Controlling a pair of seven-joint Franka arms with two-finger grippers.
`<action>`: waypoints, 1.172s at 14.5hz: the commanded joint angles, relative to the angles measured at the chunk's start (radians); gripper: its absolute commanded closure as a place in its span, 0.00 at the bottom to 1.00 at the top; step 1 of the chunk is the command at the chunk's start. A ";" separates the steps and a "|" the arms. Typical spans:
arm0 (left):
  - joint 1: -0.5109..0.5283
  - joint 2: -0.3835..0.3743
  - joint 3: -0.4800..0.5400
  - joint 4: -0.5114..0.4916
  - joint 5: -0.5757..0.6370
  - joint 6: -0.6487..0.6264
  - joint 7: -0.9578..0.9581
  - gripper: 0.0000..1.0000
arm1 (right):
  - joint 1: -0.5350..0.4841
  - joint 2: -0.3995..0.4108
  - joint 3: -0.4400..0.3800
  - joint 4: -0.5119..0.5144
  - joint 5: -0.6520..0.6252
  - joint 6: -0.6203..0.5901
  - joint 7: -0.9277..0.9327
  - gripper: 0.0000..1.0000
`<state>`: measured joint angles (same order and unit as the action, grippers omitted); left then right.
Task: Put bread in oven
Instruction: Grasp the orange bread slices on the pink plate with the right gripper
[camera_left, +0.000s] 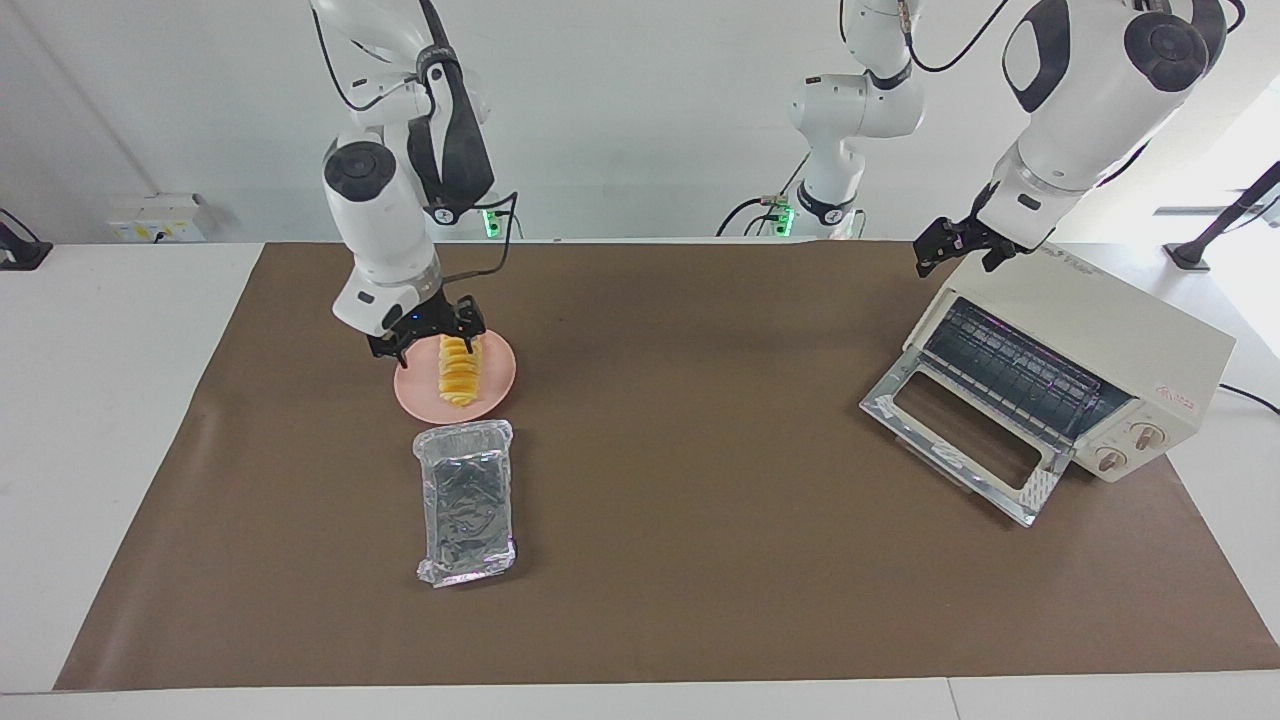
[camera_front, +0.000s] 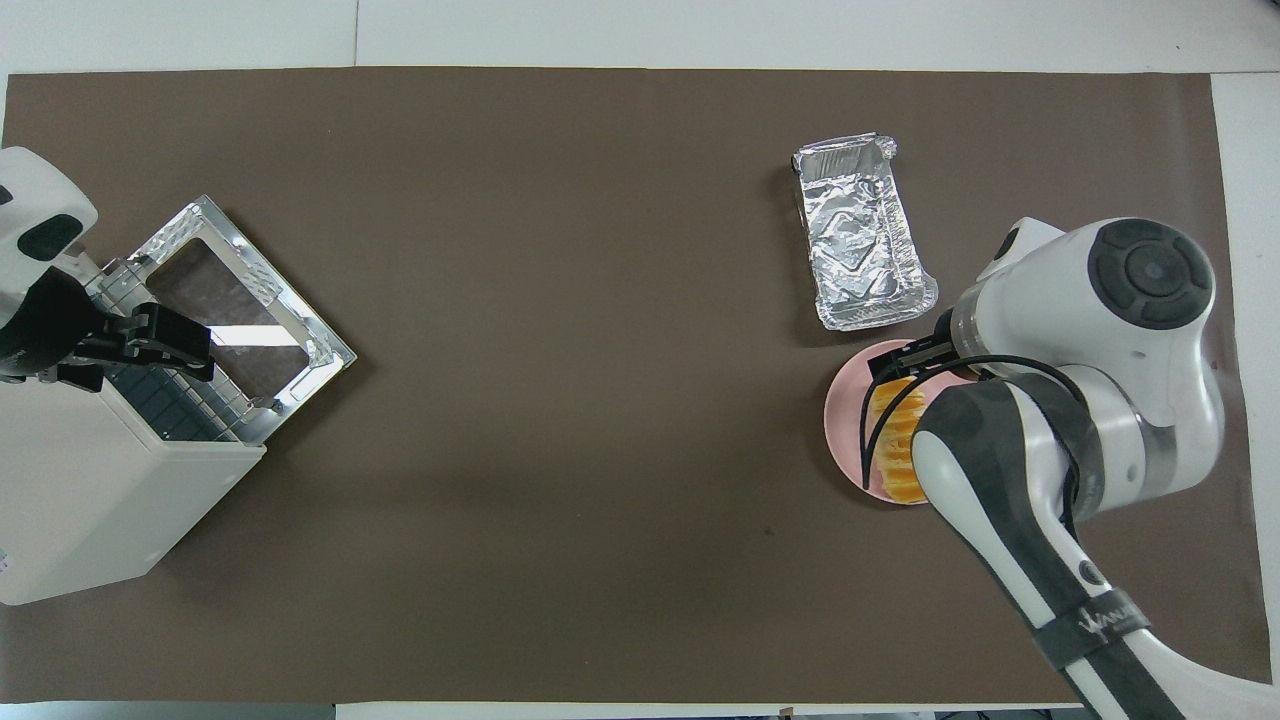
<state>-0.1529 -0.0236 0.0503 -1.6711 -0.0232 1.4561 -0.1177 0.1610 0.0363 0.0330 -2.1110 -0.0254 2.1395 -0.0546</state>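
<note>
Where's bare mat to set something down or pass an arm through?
Free: the wide mat between the plate and the oven, and the strip along its edge farthest from the robots. Crowded: plate, bread and foil tray bunched, right gripper over them; the oven's open door, left gripper above.

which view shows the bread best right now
The facing view: most of the bread shows on the pink plate, the open right hand over it. Overhead, the right arm hides half of it.
</note>
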 joint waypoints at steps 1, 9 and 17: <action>0.004 -0.025 -0.004 -0.021 0.015 0.000 0.007 0.00 | -0.003 -0.007 0.001 -0.131 0.010 0.178 0.012 0.00; 0.004 -0.025 -0.004 -0.021 0.015 0.000 0.007 0.00 | -0.001 -0.003 0.001 -0.216 0.008 0.221 0.012 0.00; 0.004 -0.025 -0.004 -0.021 0.015 0.000 0.006 0.00 | -0.001 -0.010 0.002 -0.250 0.008 0.243 0.010 0.50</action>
<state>-0.1528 -0.0237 0.0490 -1.6711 -0.0231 1.4561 -0.1177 0.1643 0.0586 0.0314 -2.3252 -0.0253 2.3594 -0.0488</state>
